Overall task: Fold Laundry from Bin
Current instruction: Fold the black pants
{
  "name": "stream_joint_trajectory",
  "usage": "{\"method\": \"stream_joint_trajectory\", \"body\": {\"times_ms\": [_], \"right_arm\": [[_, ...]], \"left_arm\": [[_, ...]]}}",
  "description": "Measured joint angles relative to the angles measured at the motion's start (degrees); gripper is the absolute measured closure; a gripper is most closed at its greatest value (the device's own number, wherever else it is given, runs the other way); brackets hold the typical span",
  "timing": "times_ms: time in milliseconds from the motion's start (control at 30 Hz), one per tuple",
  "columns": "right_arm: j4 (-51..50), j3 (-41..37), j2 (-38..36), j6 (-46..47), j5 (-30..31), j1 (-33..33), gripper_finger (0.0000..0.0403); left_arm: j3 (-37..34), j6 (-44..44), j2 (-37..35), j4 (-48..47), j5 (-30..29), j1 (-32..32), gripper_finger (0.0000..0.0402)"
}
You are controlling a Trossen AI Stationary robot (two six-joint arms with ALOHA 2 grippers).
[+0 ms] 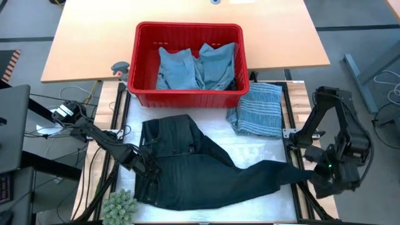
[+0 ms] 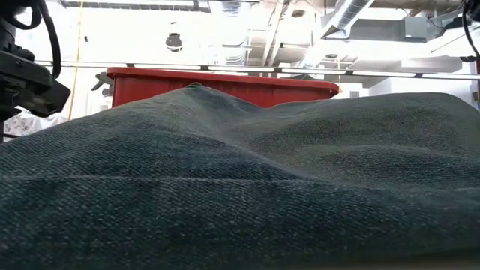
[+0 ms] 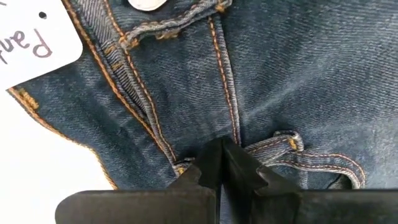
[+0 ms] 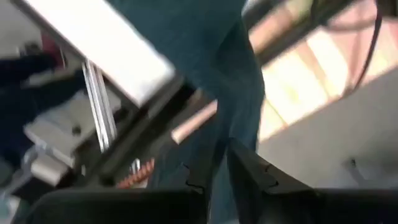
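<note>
Dark blue jeans [image 1: 187, 169] lie spread across the white table, waist toward the left and one leg reaching to the right edge. They fill the low view [image 2: 240, 187]. My left gripper [image 1: 142, 164] points down, shut on the waist end [image 3: 222, 155]. At the table's right edge, my right gripper [image 1: 314, 178] is part open around the leg's end [image 4: 217, 171]. The red bin [image 1: 187, 62] stands at the far side with light blue laundry [image 1: 197, 65] inside. A striped grey-blue garment [image 1: 257, 109] lies folded on the table beside the bin. My left gripper pinches the denim below the fly [image 3: 231, 134], beside a belt loop [image 3: 289, 142], between its two fingertips. The fingers come from above, pointing down. The jeans lie flat on the table around them. My right gripper has the jeans' leg [image 4: 239, 93] between its two fingers, which come steeply from above. The leg's end [image 1: 294, 175] is raised at the table's right edge. The rest of the jeans stays on the table. One layer or several, I cannot tell.
A white paper tag [image 3: 31, 37] hangs at the jeans' waist. A small green plant [image 1: 120, 206] sits at the near left corner. The table's frame rails [image 1: 290, 125] run along its sides. A wooden table [image 1: 75, 44] stands behind the bin.
</note>
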Motion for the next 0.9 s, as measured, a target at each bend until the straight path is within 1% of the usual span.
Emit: {"method": "stream_joint_trajectory", "body": {"times_ms": [100,133,167,200,233,300,400,467,500,533,567,600,667,700,733,800,900], "right_arm": [[-0.08,-0.06,-2.37,2.35,-5.15,0.11,0.0326],[0.01,-0.33,-3.19,3.36,-5.61,0.19,0.0326],[0.67,-0.36,-3.84,3.5,-3.76,0.17,0.0326],[1.61,-0.23,-4.51,2.38,-0.04,0.17,0.0326],[2.56,0.07,-5.15,0.65,5.03,0.13,0.0326],[3.75,0.69,-6.62,-2.58,17.0,-0.7,0.0326],[3.9,2.14,-8.36,-8.0,40.23,-3.96,0.0326],[3.96,2.52,-8.94,-14.7,55.8,-7.57,0.0326],[3.97,2.53,-8.95,-18.87,61.71,-9.93,0.0326],[3.98,2.53,-8.78,-23.45,65.32,-12.4,0.0326],[4.04,2.47,-8.36,-28.68,66.86,-15.38,0.0326],[4.01,2.25,-7.79,-33.43,67.15,-18.89,0.0326],[5.05,1.58,-6.0,-41.41,66.65,-26.52,0.0325],[6.66,1.42,-4.87,-45.77,65.44,-30.29,0.0323],[8.6,1.35,-3.69,-50.93,63.06,-33.56,0.0319],[13.76,1.22,-1.02,-62.88,56.29,-40.01,0.0304],[24.54,1.31,4.17,-77.82,46.78,-50.07,0.0267]], "left_arm": [[0.0,0.74,0.01,-0.04,0.06,-0.1,0.0401],[0.0,0.76,0.01,-0.04,-0.05,-0.28,0.0401],[0.0,0.76,0.01,-0.06,-0.33,-0.48,0.0401],[0.0,0.75,0.01,-0.07,-0.57,-0.69,0.0401],[0.0,0.71,0.01,-0.07,-0.85,-0.88,0.0401],[0.0,0.71,0.01,-0.07,-1.19,-1.16,0.0401],[0.0,0.31,0.01,-0.09,-1.59,-1.81,0.0402],[0.0,-0.38,0.01,-0.09,-1.97,-2.18,0.0401],[0.0,-0.83,0.01,-0.09,-2.15,-2.38,0.0401],[0.0,-1.25,0.01,-0.09,-2.27,-2.56,0.0401],[0.02,-1.64,0.01,-0.12,-2.38,-2.68,0.0401],[0.07,-1.83,0.03,-0.13,-2.45,-2.79,0.0401],[0.09,-2.08,0.03,0.0,-2.45,-2.86,0.0401],[0.09,-2.45,0.05,0.05,-2.43,-2.86,0.0401],[0.09,-3.06,0.05,0.19,-2.39,-2.86,0.0401],[0.09,-4.18,0.11,1.18,-1.58,-2.91,0.0401],[0.07,-4.91,0.14,1.67,-1.45,-2.93,0.0401]]}}
